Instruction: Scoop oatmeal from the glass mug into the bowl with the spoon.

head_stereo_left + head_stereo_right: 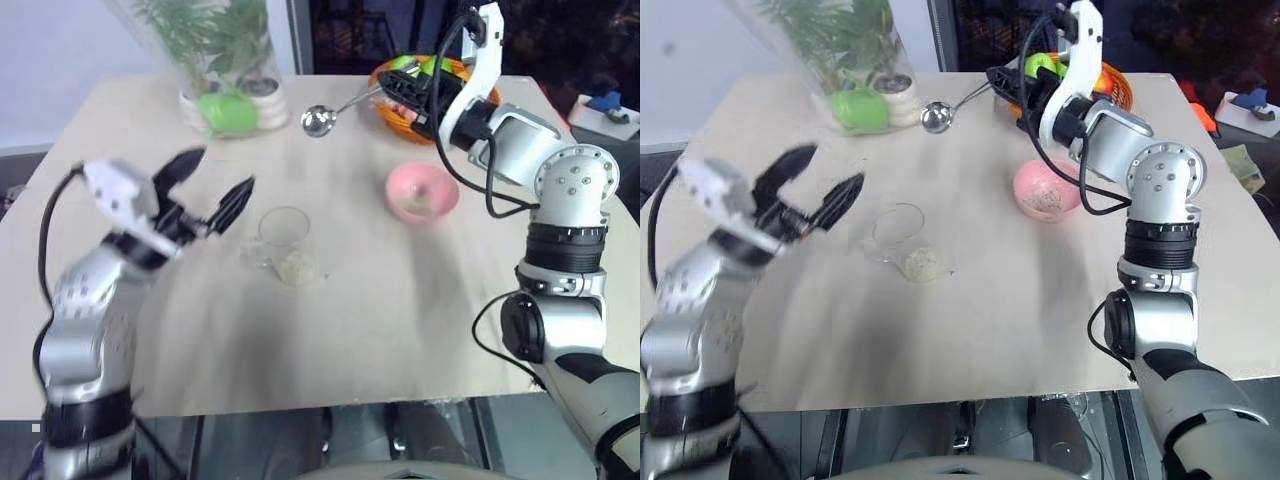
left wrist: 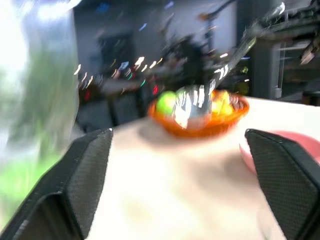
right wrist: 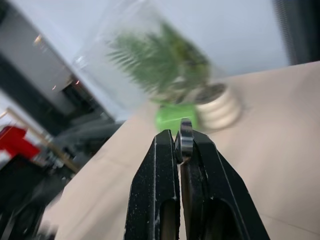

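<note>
Left gripper (image 1: 212, 190): fingers spread wide, holding nothing, hovering just left of the mug.
Mug (image 1: 284, 238): standing mid-table, a little heap of oatmeal (image 1: 297, 267) in its bottom.
Bowl (image 1: 423, 192): at two o'clock from the mug, well apart, flakes inside.
Right gripper (image 1: 388, 86): up high, clamped tight on the spoon's handle.
Spoon (image 1: 319, 120): in the air at twelve o'clock from the mug, its scoop empty, between the vase (image 1: 215, 60) and the fruit basket (image 1: 400, 112).

Glass mug (image 1: 285, 238) stood mid-bench (image 1: 400, 330), oatmeal (image 1: 297, 266) in it at its near side. Bowl (image 1: 422, 192) lay right of the mug; basket (image 1: 480, 95) behind-right; vase (image 1: 215, 50) behind-left. Spoon (image 1: 330, 113) was up behind the mug, between vase and basket.
</note>
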